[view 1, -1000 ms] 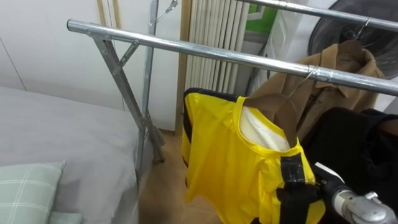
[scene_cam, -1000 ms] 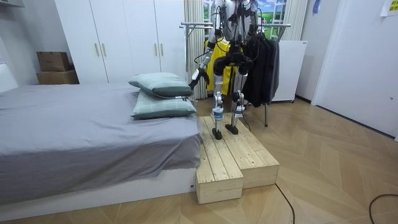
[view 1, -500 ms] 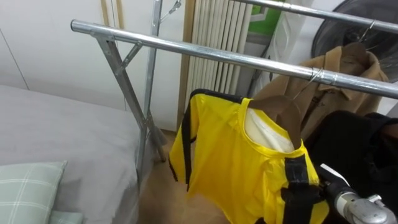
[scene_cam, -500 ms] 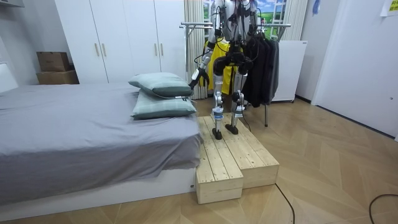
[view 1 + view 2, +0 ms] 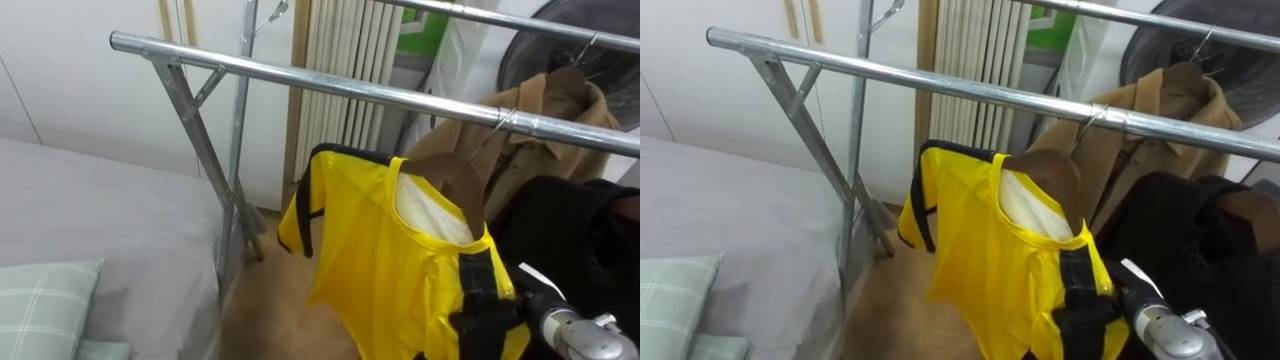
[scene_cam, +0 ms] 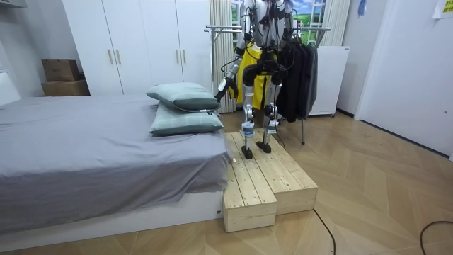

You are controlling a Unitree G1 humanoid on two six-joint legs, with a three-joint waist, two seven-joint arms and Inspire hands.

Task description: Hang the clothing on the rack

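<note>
One yellow shirt point(image 5: 400, 270) on the silver rail point(image 5: 330, 85), robot on a wooden platform point(image 6: 265, 180) by the bed point(image 6: 92, 149).
Lower right: right hand point(image 5: 482, 300) dark against the shirt's shoulder, fingers hidden, cannot tell. Shirt sits mid-frame on a wooden hanger point(image 5: 452, 178), hook over the rail. Left hand point(image 6: 221, 90) hangs low, room view centre, fingers too small to tell. Behind, upper right, a tan coat point(image 5: 540, 110).

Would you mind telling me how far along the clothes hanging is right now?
Done, apparently: the yellow shirt sits on its hanger, whose hook rests over the near rail. In hand: the right hand is at the shirt's shoulder; its grip is unclear. Left: drawing that hand clear. The left hand hangs low near the pillows.
</note>
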